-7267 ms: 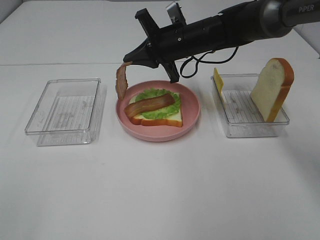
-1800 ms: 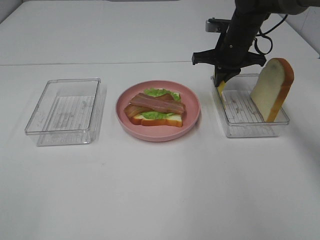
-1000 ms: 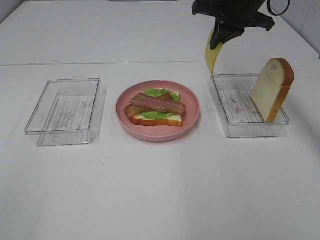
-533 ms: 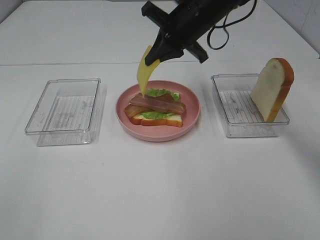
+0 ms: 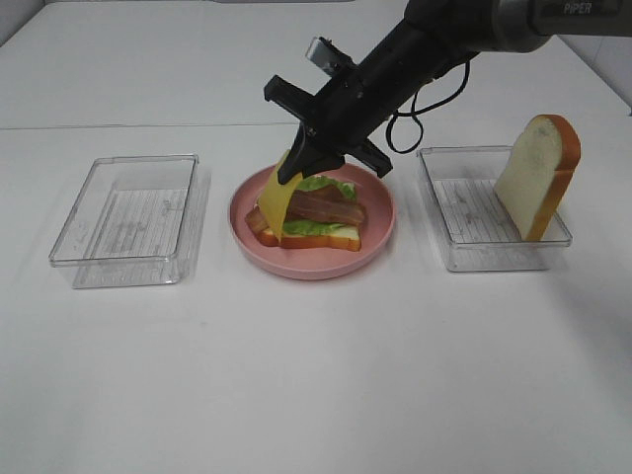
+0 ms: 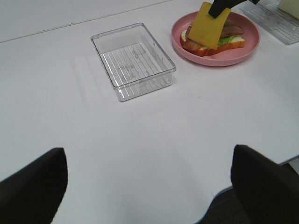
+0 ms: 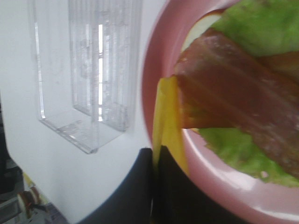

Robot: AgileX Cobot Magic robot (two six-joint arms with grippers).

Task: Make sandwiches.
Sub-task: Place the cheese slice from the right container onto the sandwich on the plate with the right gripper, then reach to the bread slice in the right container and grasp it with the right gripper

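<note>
My right gripper [image 5: 293,170] is clamped shut on the top edge of the yellow cheese square [image 5: 274,200] — it hangs tilted, its lower edge over the left side of the stack. Beneath it: bacon strips [image 5: 326,207] on green lettuce [image 5: 318,227] on a bread slice [image 5: 316,238], all on the pink plate [image 5: 380,225]. Right tray [image 5: 474,255] holds the second bread slice [image 5: 538,176], leaning upright against its far-right side. Left tray [image 5: 128,215] stands well apart from the plate. My left gripper [image 6: 145,184] — jaws spread wide, holding nothing, above the white table [image 5: 316,375].
</note>
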